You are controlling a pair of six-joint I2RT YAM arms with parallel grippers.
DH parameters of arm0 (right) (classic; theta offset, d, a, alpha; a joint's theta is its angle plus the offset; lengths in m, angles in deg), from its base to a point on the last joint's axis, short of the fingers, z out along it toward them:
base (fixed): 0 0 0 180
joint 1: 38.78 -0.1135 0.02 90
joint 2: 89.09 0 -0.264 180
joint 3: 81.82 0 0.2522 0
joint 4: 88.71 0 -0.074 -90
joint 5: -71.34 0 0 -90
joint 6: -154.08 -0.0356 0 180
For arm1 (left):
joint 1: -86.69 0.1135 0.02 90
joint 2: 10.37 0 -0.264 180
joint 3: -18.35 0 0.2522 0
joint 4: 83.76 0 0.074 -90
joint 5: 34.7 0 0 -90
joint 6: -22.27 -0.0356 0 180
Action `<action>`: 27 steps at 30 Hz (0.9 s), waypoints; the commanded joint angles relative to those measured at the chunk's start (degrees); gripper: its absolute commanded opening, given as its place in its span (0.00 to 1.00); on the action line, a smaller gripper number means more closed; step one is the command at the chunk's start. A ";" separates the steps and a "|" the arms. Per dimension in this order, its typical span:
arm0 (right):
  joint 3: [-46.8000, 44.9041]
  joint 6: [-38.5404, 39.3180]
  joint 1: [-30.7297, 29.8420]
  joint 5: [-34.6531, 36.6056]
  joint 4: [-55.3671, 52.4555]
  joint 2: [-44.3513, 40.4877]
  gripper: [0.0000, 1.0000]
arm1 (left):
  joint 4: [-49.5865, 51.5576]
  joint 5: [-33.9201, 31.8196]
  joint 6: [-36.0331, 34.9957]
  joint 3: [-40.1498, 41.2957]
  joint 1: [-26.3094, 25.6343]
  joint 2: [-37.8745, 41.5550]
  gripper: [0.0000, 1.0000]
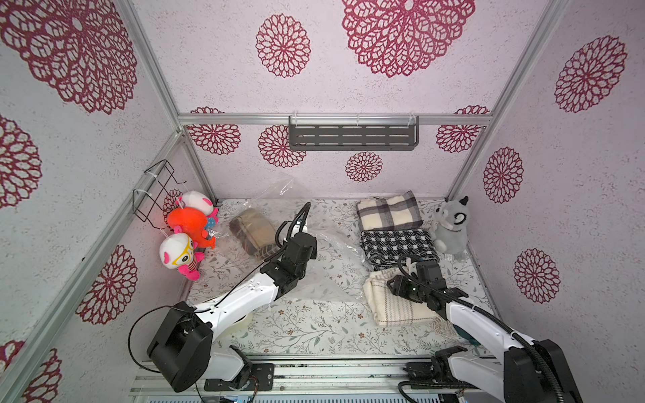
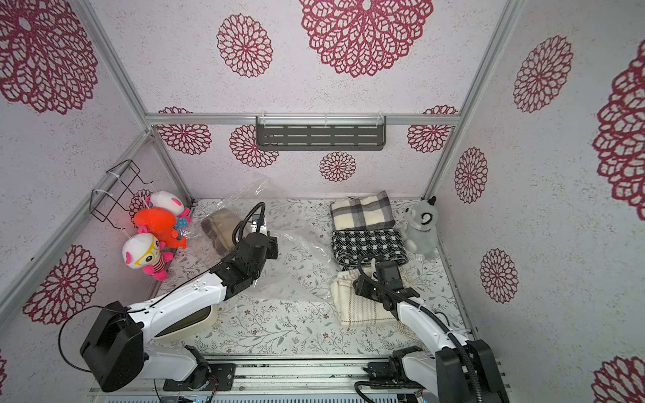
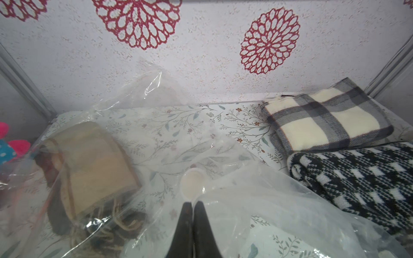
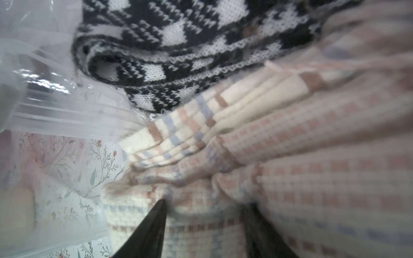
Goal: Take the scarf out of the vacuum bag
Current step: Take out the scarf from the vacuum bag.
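Note:
The vacuum bag (image 1: pixel 331 268) (image 2: pixel 296 272) lies crumpled and clear across the middle of the floral table. A folded brown scarf (image 1: pixel 253 232) (image 3: pixel 93 165) shows through the plastic at its far left end. My left gripper (image 3: pixel 192 204) is shut on a fold of the bag's film right beside the round white valve cap (image 3: pixel 192 185). A cream checked scarf (image 1: pixel 394 308) (image 4: pixel 290 167) lies at the front right, outside the bag's ribbed mouth edge (image 4: pixel 67 120). My right gripper (image 4: pixel 206 203) (image 1: pixel 392 284) grips a bunched fold of this cream scarf between its fingers.
A black-and-white knit scarf (image 1: pixel 398 246) and a cream-and-grey plaid one (image 1: pixel 389 211) lie behind the cream scarf. A grey plush (image 1: pixel 450 226) stands in the back right corner. Several plush toys (image 1: pixel 186 226) hang at the left wall. A grey shelf (image 1: pixel 352 134) is on the back wall.

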 commanded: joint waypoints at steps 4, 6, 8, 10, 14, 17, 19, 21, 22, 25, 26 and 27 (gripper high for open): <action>-3.22 -2.02 0.81 5.18 2.34 -3.04 0.56 | 3.38 -5.66 -2.34 -2.99 2.09 4.69 0.00; -3.51 -2.09 0.81 6.47 1.71 -4.80 0.56 | 3.99 -6.72 -2.94 -2.97 2.31 6.02 0.00; -3.60 -1.83 0.83 6.92 1.40 -6.01 0.56 | 4.79 -7.02 -3.09 -3.03 2.84 7.89 0.00; -3.86 -1.90 0.73 6.48 1.94 -6.62 0.56 | 5.80 -7.34 -3.19 -3.04 3.20 10.19 0.00; -4.20 -1.69 0.26 3.75 4.32 -6.64 0.58 | 8.19 -7.94 -3.47 -3.33 3.66 14.41 0.00; -4.55 -2.04 -2.96 0.92 8.56 -7.35 0.59 | 9.94 -4.76 -1.41 -2.67 3.58 16.95 0.00; -4.53 -2.44 -7.45 1.37 11.41 -8.37 0.59 | 10.00 -1.78 0.29 -1.16 3.47 18.20 0.00; -3.34 -3.01 -11.62 4.44 10.70 -8.19 0.59 | 9.69 0.88 1.96 0.70 3.28 18.80 0.00; -3.09 -3.21 -12.22 4.73 10.26 -7.59 0.59 | 9.68 1.68 2.54 1.32 3.16 18.85 0.00; -4.38 -3.64 -13.12 4.66 12.65 -5.38 0.57 | 9.54 3.48 4.31 3.16 2.72 18.32 0.00; -4.88 -3.76 -13.42 5.43 12.95 -4.25 0.57 | 9.04 4.08 4.77 3.95 2.54 18.02 0.00; -5.78 -3.92 -13.60 6.02 13.80 -3.23 0.57 | 8.60 4.77 5.42 4.61 2.32 17.58 0.00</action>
